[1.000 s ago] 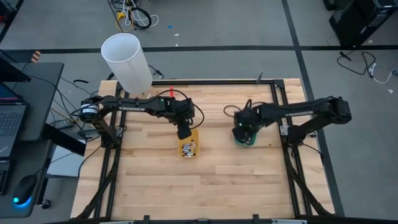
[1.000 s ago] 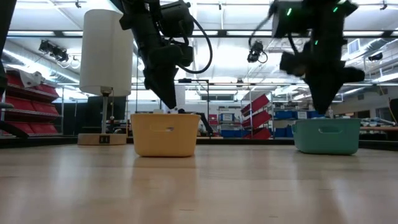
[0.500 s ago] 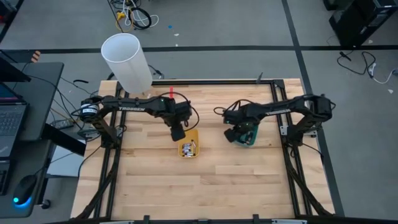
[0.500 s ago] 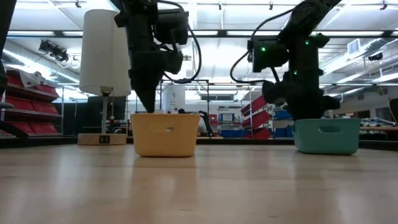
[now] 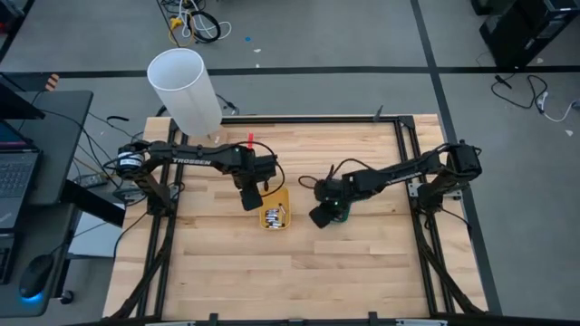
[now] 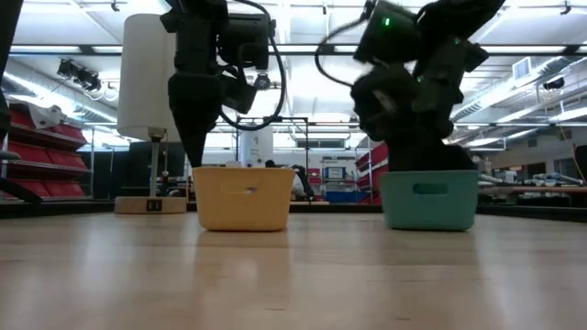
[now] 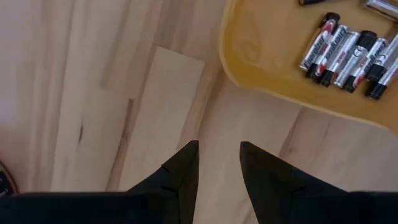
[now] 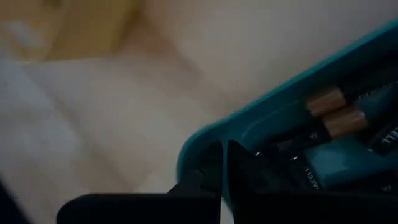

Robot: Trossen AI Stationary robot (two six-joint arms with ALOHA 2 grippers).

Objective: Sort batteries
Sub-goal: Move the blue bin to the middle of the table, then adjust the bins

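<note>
The yellow tray [image 5: 277, 216] holds several batteries [image 7: 348, 53] lying side by side on its floor. My left gripper [image 7: 219, 149] hangs open over bare wood just beyond the tray's left rim [image 7: 261, 87], pointing down with nothing between its fingers. The teal tray [image 6: 429, 197] stands to the right of the yellow one and holds batteries [image 8: 329, 109] too. My right gripper [image 8: 222, 149] is shut at the teal tray's left end, slanting down from the right. In the low view its tips are hidden behind the tray wall. My right gripper has its shut fingertips [image 8: 239, 163] at the teal tray's rim near a rounded corner [image 8: 202, 138], coming down at a slant from the table's right. The tips look to stand on the inner side of the wall. The tray sits flat on the table.
A tall white cylinder [image 5: 186, 91] on a small base [image 6: 149, 203] stands at the far left corner. A small red thing [image 5: 250, 139] lies near the far edge. Black frame rails [image 5: 412, 172] run along the table's sides. Bare wood fills the near half [image 5: 290, 272].
My right gripper has gone down and toward the table's left, tipping less steep, and the teal tray has slid left with it, closer to the yellow tray. My left gripper has shifted left off the yellow tray and tipped to point straight down, staying open.
</note>
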